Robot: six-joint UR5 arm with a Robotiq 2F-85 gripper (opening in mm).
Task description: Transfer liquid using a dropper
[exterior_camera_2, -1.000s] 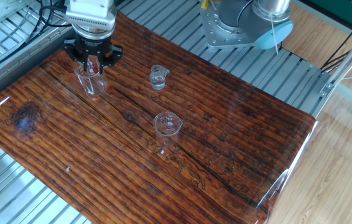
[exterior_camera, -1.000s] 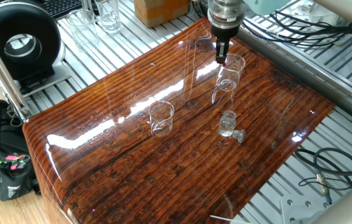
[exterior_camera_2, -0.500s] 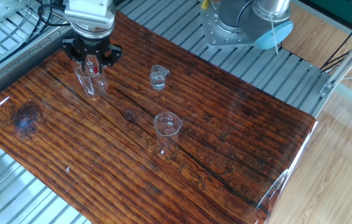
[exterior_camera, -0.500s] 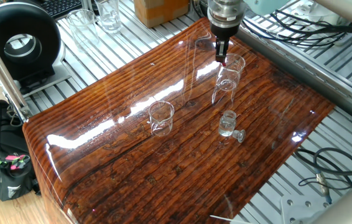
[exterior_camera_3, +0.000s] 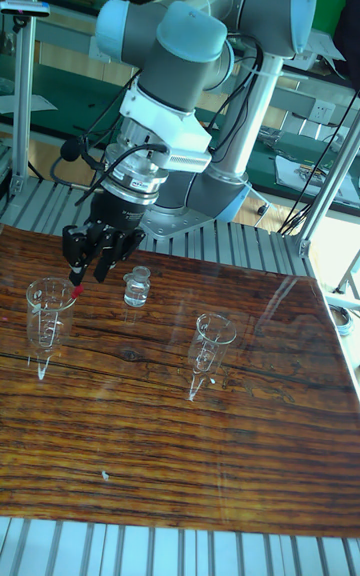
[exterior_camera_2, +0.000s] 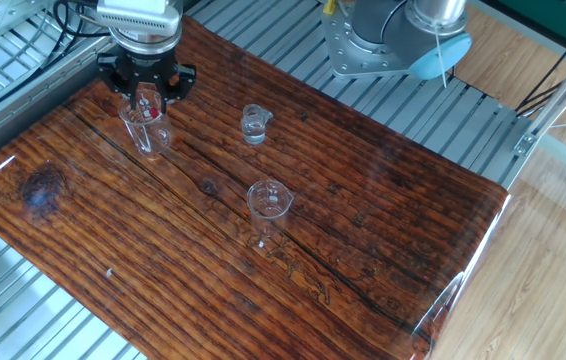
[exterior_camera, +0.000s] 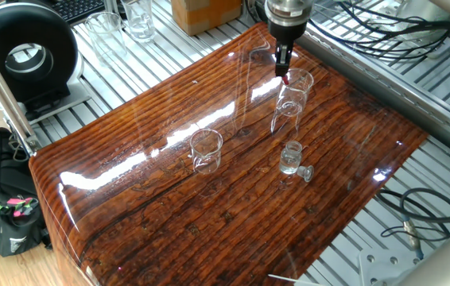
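My gripper (exterior_camera: 284,68) hangs over the mouth of a tall clear glass vessel (exterior_camera: 290,107) at the far edge of the wooden table. It is about half open above the dropper (exterior_camera: 285,79), whose red bulb shows just under the fingertips. The slim tube points down into the vessel and is hard to see. The other fixed view shows the gripper (exterior_camera_2: 146,93), the bulb of the dropper (exterior_camera_2: 146,110) and the vessel (exterior_camera_2: 144,130). In the tall view the gripper (exterior_camera_3: 86,269) is just above the dropper (exterior_camera_3: 76,290) at the vessel's (exterior_camera_3: 47,321) rim. I cannot make out the liquid in any glass but the small bottle.
A small clear bottle (exterior_camera: 291,157) stands near the vessel, its stopper (exterior_camera: 307,172) lying beside it. A second clear glass (exterior_camera: 206,150) stands nearer the table's middle. Cables, a box and more glassware sit on the metal frame beyond the table's edge.
The gripper has risen slightly, leaving the dropper's red bulb at the vessel's rim. The glasses and bottle have not moved.
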